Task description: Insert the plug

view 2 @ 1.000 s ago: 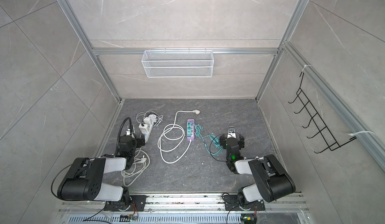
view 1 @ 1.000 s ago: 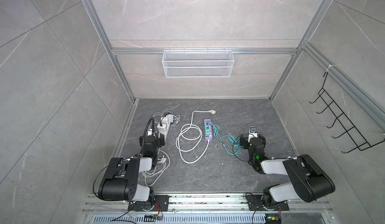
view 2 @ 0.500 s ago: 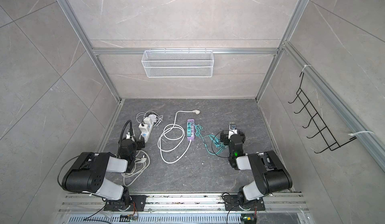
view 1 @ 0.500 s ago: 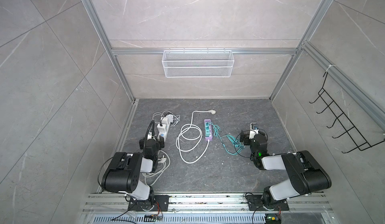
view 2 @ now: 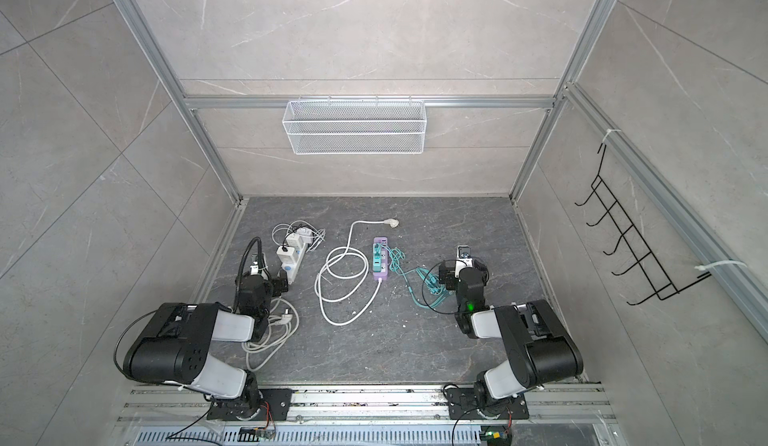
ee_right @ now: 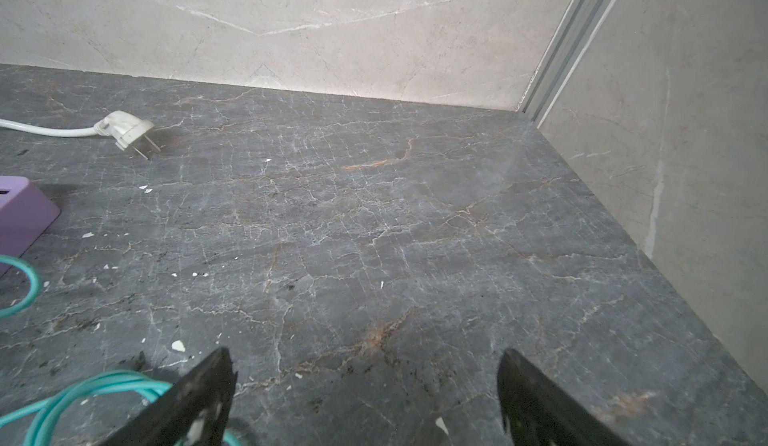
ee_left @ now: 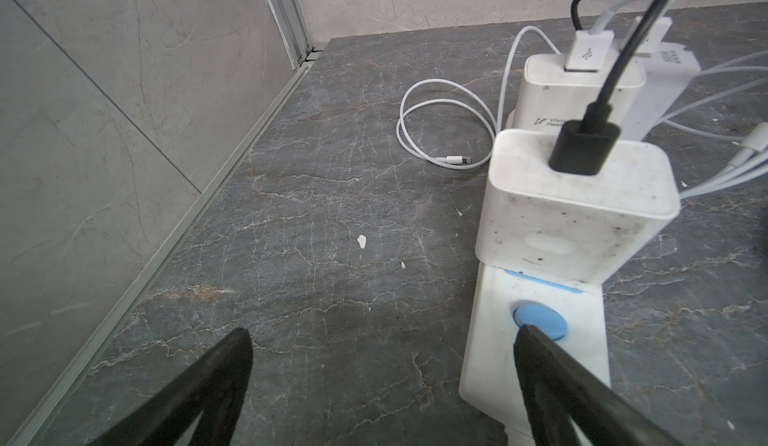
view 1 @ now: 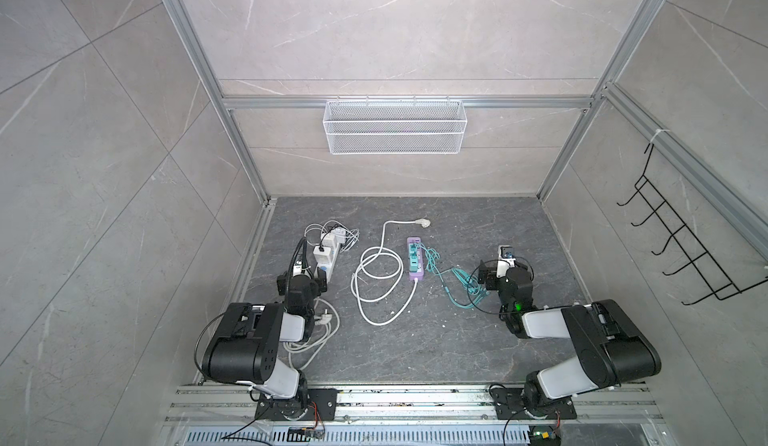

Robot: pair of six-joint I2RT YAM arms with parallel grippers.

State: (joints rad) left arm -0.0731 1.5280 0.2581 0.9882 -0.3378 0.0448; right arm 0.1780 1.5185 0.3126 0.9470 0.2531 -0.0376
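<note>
Grey veined stone makes up the worktop (view 1: 478,340), and everything for the job is laid flat on it between the two arms. The plug (view 1: 424,222) is found at the far middle of the worktop, on its side with prongs bare, well apart from either gripper. Its white cable (view 1: 376,282) is laid in loose coils, presumably so that slack is available once the plug is carried. That cable is run from the purple strip (view 1: 417,274), whose sockets are taken up by teal plugs (view 1: 413,262); their teal cable (ee_right: 83,398) is heaped just beside the right gripper (ee_right: 366,352). The white strip (ee_left: 536,340) on the left is crowded at its far end by chargers (ee_left: 577,203), so only the near part, around the blue button (ee_left: 540,327), is seen uncovered; whether a free socket is offered there cannot be told. The left gripper (ee_left: 384,332) is spread wide and empty, low over the worktop, with one finger (ee_left: 552,381) over the strip's near end, perhaps to steady it; contact cannot be confirmed. The right gripper is likewise released, nothing being held, above bare stone. A second plug (view 1: 326,317) is seen beside the left arm, on a pale coil. Nothing is judged to have been done toward insertion yet; a reach for the plug is judged to be needed first.
</note>
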